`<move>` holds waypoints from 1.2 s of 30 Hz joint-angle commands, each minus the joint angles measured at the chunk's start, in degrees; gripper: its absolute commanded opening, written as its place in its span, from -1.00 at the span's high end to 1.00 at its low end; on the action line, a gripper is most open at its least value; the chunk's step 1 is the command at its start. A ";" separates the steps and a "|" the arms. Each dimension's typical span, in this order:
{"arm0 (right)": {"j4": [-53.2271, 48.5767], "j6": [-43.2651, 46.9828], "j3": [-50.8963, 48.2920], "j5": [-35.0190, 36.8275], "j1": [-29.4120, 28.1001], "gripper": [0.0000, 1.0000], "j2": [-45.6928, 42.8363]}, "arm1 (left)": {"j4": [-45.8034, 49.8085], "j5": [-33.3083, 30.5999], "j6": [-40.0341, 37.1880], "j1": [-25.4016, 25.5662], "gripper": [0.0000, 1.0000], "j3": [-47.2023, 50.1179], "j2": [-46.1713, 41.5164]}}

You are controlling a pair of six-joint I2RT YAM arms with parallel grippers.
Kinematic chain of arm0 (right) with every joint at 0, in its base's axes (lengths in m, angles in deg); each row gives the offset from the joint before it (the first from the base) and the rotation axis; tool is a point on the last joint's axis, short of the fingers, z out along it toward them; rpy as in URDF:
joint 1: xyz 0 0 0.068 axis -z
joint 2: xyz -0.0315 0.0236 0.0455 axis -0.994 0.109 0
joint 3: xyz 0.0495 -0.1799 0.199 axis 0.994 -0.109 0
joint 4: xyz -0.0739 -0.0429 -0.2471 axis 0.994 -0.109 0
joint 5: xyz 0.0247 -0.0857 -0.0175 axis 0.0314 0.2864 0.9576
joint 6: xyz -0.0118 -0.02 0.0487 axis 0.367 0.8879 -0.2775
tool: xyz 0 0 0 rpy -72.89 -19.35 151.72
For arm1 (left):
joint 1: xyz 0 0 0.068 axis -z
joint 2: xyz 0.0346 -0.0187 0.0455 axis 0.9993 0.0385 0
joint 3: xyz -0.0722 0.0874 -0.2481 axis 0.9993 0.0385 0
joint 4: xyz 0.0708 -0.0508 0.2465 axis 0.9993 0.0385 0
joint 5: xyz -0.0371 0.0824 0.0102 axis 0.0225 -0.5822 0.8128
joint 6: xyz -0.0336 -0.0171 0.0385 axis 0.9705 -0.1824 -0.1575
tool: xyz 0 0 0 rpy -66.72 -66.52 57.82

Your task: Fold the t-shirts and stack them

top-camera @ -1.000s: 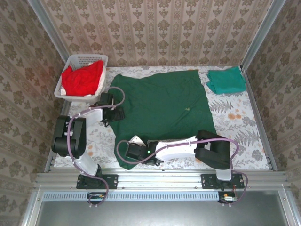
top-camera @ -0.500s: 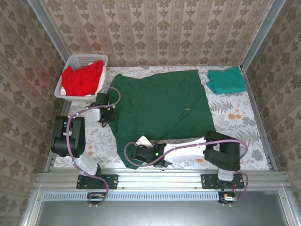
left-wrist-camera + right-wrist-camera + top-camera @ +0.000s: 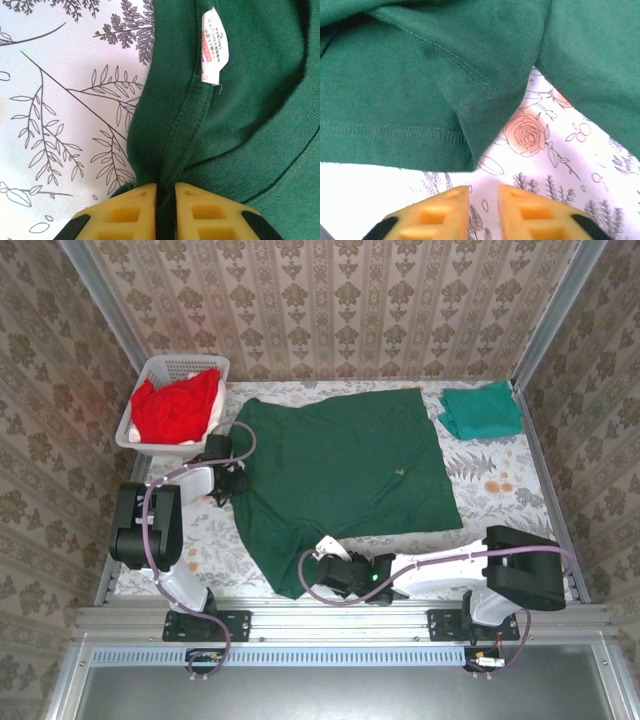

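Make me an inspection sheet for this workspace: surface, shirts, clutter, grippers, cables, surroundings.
Surface: table under a flower-print cover, lying flat.
Job's things: green shirt spread out mid-table; teal shirt in a compact pile at the far right corner; red shirts heaped in the basket.
Clutter: white basket at the far left corner; nothing else seen.
Grippers: left fingers shut on the green shirt's collar; right fingers slightly apart just short of its hem, nothing between them.
Cables: purple cables looped along both arms.
Surroundings: patterned walls on three sides.
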 commanded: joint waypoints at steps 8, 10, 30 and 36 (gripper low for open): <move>4.53 9.40 12.54 -7.83 -1.22 0.32 9.26 | 2.94 -0.22 -0.45 -0.36 0.62 -0.02 2.01; 5.06 8.98 14.96 -10.59 -1.47 0.31 12.89 | 2.78 -0.07 -0.58 -0.37 0.61 0.09 1.93; 2.72 8.31 23.64 -17.17 -6.49 0.91 24.33 | 2.37 0.63 -0.75 -0.38 0.59 0.38 1.79; 0.73 10.33 23.57 -17.42 -7.70 1.00 20.10 | 2.42 0.72 -0.70 -0.38 0.59 0.48 1.71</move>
